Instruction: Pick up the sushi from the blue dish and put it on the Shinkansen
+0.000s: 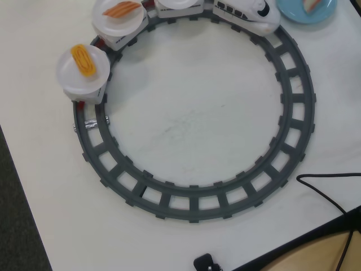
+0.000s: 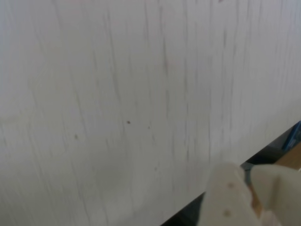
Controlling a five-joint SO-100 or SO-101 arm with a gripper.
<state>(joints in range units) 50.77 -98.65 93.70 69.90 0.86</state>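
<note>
Only overhead shows sushi (image 1: 312,4) on blue dish (image 1: 299,14) (wrist: gripper (image 2: 247,197), table (image 2: 117,94)).

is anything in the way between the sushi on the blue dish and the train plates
Nothing visible blocks it. In the overhead view the sushi lies on the blue dish just right of the Shinkansen nose, only bare table between. Two trailing plates already carry pieces; the white plate behind the engine looks free, though cut off.

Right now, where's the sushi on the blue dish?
In the overhead view, the sushi lies on the blue dish at the top right edge, partly cropped, just right of the Shinkansen nose.
</note>
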